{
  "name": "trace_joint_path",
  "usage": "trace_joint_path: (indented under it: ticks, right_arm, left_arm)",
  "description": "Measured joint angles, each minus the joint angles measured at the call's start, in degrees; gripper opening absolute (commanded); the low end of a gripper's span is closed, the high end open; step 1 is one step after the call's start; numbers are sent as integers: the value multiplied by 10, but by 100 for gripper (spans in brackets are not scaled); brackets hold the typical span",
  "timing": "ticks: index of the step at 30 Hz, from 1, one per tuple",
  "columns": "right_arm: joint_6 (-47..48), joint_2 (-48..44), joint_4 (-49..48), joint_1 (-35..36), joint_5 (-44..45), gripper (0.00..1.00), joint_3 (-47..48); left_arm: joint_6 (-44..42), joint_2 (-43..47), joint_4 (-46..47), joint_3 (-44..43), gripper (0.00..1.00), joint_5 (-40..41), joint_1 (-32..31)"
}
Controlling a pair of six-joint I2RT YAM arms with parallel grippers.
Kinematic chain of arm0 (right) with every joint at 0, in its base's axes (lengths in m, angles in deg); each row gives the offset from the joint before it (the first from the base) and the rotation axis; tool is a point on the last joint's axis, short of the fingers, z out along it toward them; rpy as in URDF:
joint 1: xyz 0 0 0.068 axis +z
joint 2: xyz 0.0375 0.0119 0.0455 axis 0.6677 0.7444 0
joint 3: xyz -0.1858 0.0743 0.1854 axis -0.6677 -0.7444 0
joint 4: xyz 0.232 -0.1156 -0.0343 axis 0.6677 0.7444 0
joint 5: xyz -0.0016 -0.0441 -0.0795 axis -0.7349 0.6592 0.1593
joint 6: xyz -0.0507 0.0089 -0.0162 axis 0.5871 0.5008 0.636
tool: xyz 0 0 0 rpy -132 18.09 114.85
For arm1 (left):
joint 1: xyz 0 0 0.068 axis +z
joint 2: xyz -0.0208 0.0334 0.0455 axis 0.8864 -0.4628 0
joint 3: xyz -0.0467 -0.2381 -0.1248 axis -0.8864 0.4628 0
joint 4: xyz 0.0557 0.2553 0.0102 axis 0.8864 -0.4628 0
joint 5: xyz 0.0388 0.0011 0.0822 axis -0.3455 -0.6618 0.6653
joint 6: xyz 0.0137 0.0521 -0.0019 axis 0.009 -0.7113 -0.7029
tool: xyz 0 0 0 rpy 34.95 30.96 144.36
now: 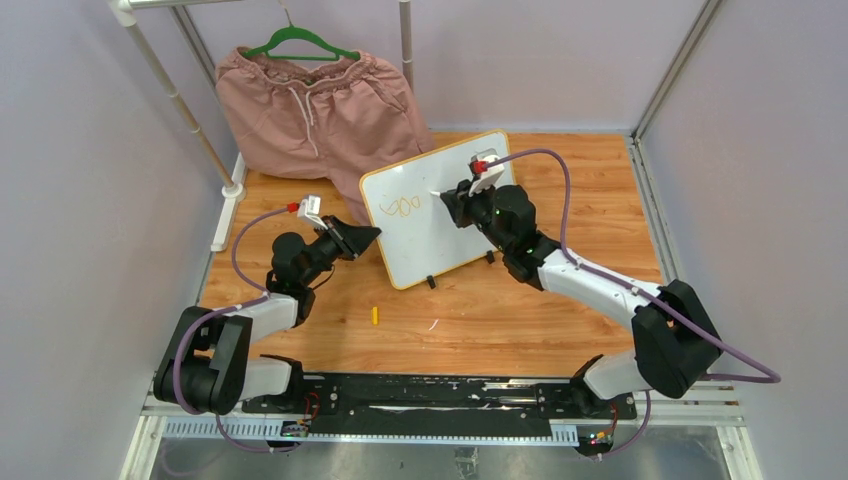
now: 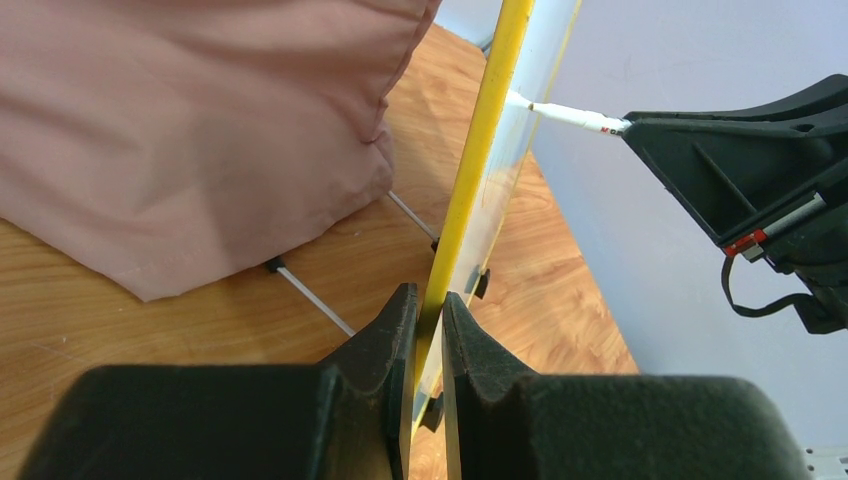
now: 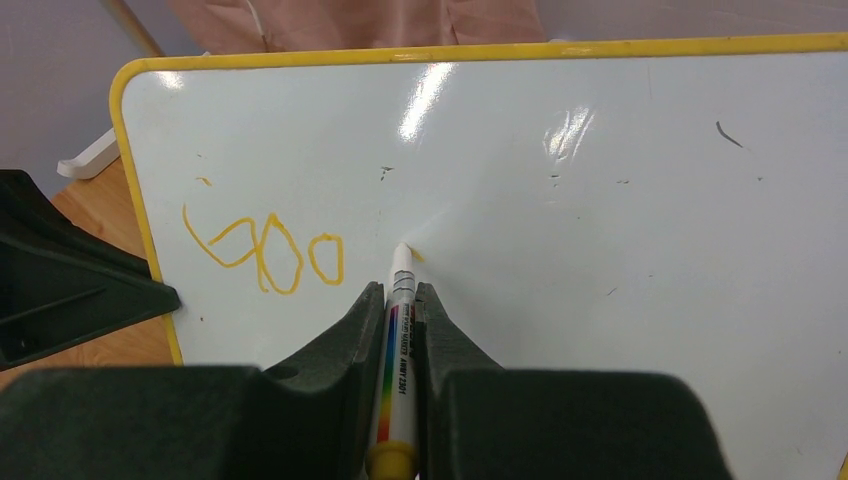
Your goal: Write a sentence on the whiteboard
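The whiteboard (image 1: 440, 235) stands tilted on its black clip feet in the middle of the table. My left gripper (image 1: 372, 233) is shut on its yellow frame (image 2: 490, 130) at the left edge, one finger on each side (image 2: 430, 300). My right gripper (image 3: 400, 290) is shut on a white marker (image 3: 397, 345) with a rainbow stripe. The marker's tip touches the board just right of the writing. The sentence (image 3: 265, 250) stands as three orange looped letters, "goo", plus a short stroke at the tip. From the left wrist view the marker (image 2: 565, 115) meets the board from the right.
Pink shorts (image 1: 320, 105) hang on a green hanger (image 1: 300, 42) from a white rack behind the board, their hem on the table near my left gripper. A small yellow cap (image 1: 375, 315) lies on the wood in front of the board. Walls close both sides.
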Motion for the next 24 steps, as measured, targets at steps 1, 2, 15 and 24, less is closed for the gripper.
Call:
trace_joint_path:
  ticks: [1, 2, 15, 24]
  right_arm:
    - [0, 0, 0, 0, -2, 0, 1]
    - [0, 1, -1, 0, -3, 0, 1]
    - [0, 3, -3, 12, -30, 0, 1]
    - [0, -4, 15, 12, -29, 0, -8]
  left_arm:
    - [0, 0, 0, 0, 0, 0, 0]
    - [0, 0, 0, 0, 0, 0, 0]
    - [0, 0, 0, 0, 0, 0, 0]
    - [0, 0, 0, 0, 0, 0, 0]
